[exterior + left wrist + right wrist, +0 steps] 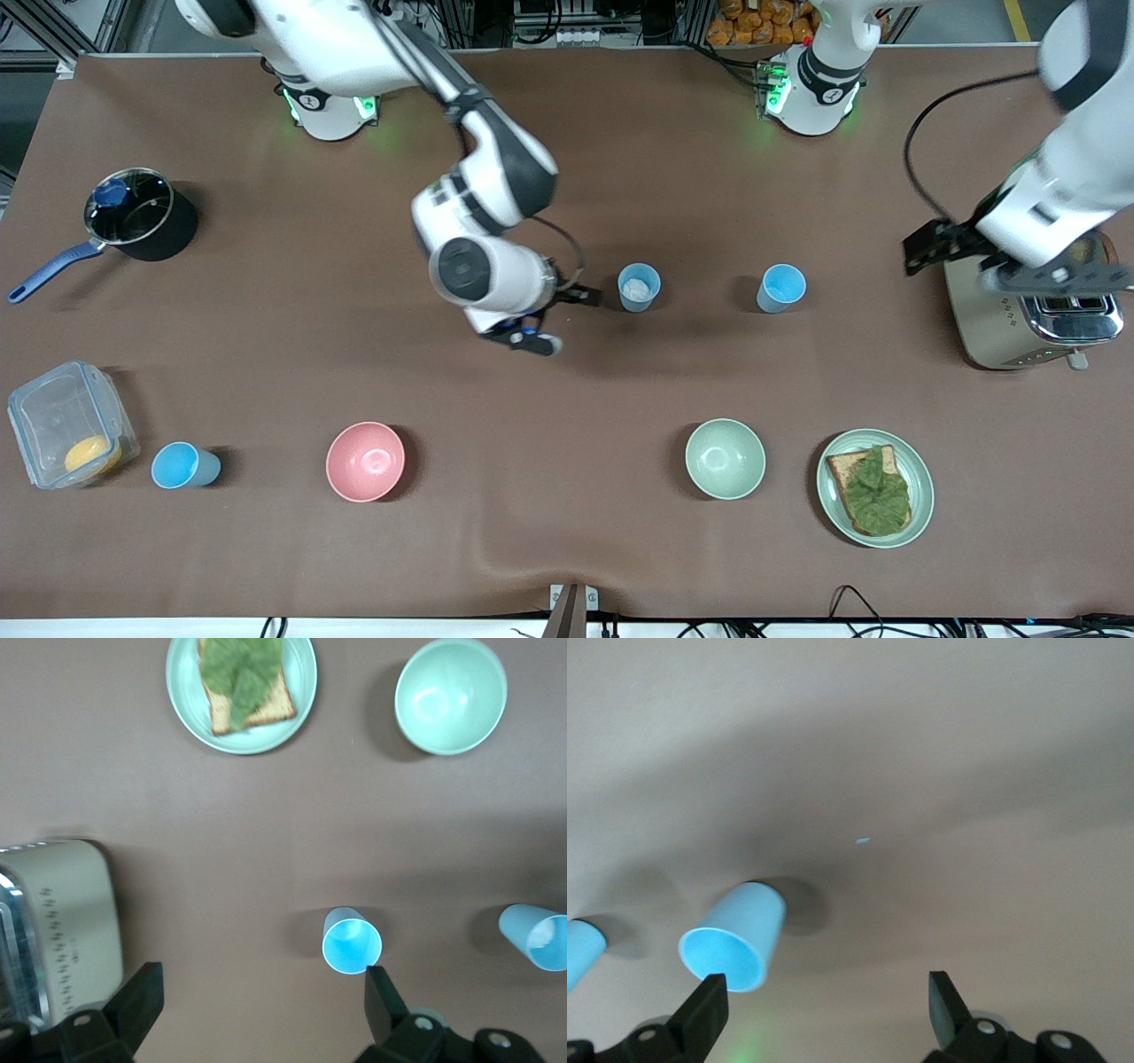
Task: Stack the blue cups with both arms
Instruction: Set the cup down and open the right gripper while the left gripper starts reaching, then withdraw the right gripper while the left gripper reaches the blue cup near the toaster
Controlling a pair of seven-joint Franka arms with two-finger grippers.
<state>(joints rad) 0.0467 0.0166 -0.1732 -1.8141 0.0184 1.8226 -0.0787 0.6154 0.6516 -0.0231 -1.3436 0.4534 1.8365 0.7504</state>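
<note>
Three light-blue cups stand upright on the brown table. A paler cup [639,287] with a whitish inner bottom is mid-table, and a second cup [781,288] stands beside it toward the left arm's end. A third cup [184,465] stands near the front camera at the right arm's end. My right gripper [567,321] is open and empty, well above the height of the cups. In the right wrist view a cup [735,939] lies just outside one fingertip [704,1010]. My left gripper [983,266] is open and empty, high over the toaster. The left wrist view shows the second cup [352,942] and the paler cup [536,937].
A toaster [1032,323] stands at the left arm's end. A pink bowl [365,461], a pale green bowl [725,458] and a plate with toast and lettuce [874,487] sit nearer the front camera. A black pot [142,215] and a clear lidded box [66,425] are at the right arm's end.
</note>
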